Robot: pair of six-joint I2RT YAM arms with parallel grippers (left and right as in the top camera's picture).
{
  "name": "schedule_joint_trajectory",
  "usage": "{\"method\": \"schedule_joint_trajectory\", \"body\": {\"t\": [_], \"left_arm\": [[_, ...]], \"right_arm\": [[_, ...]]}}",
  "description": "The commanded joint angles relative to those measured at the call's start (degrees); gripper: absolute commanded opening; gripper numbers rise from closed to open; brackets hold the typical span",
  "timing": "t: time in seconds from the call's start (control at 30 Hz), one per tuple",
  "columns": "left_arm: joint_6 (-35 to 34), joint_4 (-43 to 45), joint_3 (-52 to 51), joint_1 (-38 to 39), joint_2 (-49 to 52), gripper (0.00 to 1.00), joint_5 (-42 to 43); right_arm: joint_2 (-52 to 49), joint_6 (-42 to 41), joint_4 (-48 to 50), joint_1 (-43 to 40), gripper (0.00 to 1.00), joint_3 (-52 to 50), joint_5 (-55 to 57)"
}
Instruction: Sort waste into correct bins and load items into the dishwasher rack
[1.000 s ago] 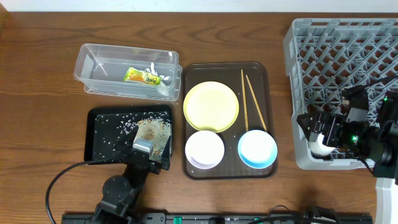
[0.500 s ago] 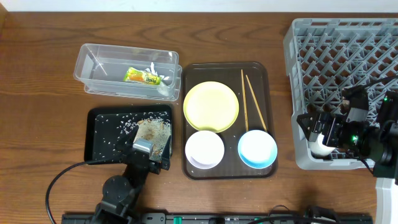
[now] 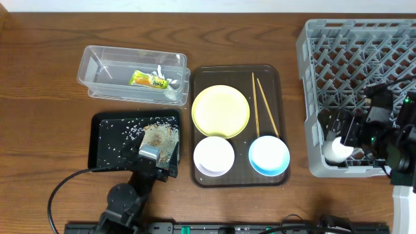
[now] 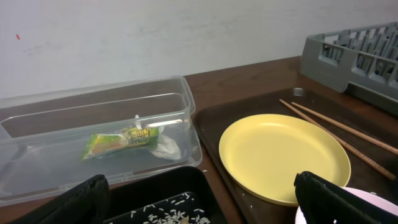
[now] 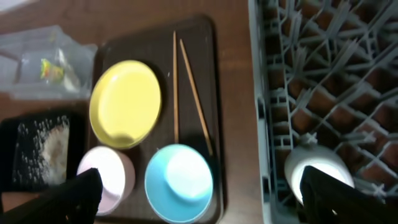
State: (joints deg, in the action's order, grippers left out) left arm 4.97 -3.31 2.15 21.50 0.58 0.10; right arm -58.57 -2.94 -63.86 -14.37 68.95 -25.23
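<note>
The grey dishwasher rack (image 3: 312,52) stands at the right. A white cup (image 3: 338,151) lies in its front-left corner and also shows in the right wrist view (image 5: 314,165). My right gripper (image 3: 340,133) is open just above the cup and holds nothing. On the brown tray (image 3: 273,75) are a yellow plate (image 3: 220,110), two chopsticks (image 3: 260,104), a pale pink bowl (image 3: 214,156) and a blue bowl (image 3: 269,155). My left gripper (image 3: 156,162) is open and empty at the near edge of the black tray (image 3: 110,140), which holds spilled rice.
A clear plastic bin (image 3: 97,65) at the back left holds a green-orange wrapper (image 3: 148,79) and crumpled white waste. The left arm's cable loops over the table's front left.
My right gripper has drawn back a little to the right and away from the white cup, which stays in the rack corner. The left arm has not moved.
</note>
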Motion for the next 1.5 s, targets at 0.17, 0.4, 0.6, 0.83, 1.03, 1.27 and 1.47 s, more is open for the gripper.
{"method": "schedule_joint_trajectory", "body": {"t": [0.17, 0.4, 0.6, 0.83, 1.03, 1.27, 1.47], "left_arm": [[1.01, -0.63, -1.92, 0.17, -0.35, 0.96, 0.37], [1.01, -0.63, -1.92, 0.17, -0.35, 0.96, 0.37], [1.01, -0.63, -1.92, 0.17, -0.35, 0.97, 0.37], [1.01, -0.63, -1.92, 0.17, -0.35, 0.96, 0.37], [1.01, -0.63, -1.92, 0.17, -0.35, 0.97, 0.37], [1.01, -0.63, -1.92, 0.17, -0.35, 0.96, 0.37], [1.01, -0.63, -1.92, 0.17, -0.35, 0.97, 0.37]], "right_arm": [[-1.31, -1.22, -1.88, 9.46, 0.93, 0.55, -12.22], [-1.84, -11.67, -2.62, 28.61, 0.79, -6.16, 5.68], [-3.17, -17.27, 4.96, 36.52, 0.74, -13.68, 15.19], [-14.84, -13.81, 16.02, 39.21, 0.66, -11.37, 16.06], [-30.62, -12.37, 17.38, 35.54, 0.7, -2.03, 21.99], [-41.55, -12.48, 22.45, 34.42, 0.53, 2.84, 22.6], [-48.09, -12.48, 27.12, 35.04, 0.29, 2.84, 22.16]]}}
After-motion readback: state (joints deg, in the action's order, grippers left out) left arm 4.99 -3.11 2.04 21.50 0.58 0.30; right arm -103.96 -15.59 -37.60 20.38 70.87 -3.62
